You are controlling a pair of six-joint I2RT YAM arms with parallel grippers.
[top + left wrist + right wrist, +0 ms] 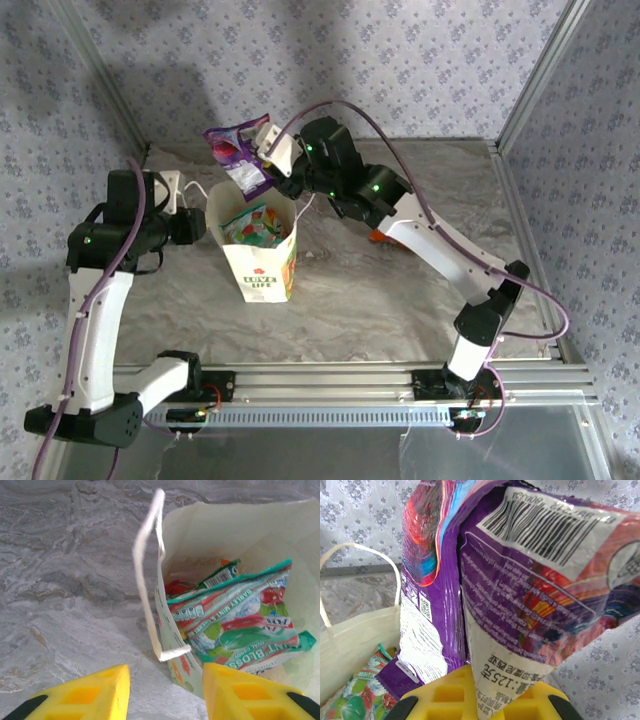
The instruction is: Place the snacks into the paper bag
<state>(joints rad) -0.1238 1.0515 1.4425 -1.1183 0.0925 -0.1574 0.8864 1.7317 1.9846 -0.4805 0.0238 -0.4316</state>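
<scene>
Here the right hand [273, 153] is clamped on the purple packet [240, 155], holding it over the far rim of the paper bag [262, 272]. The packet's long axis hangs steeply, its lower end aimed at the open mouth just below. The left hand [165, 692] sits by the bag's left rim, fingers parted, gripping nothing. A teal-green packet [235, 625] lies inside.

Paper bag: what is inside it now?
A teal-green mint candy packet lies on top in the paper bag; a green packet's barcoded edge and a red corner peek out beneath. Anything deeper is covered.
</scene>
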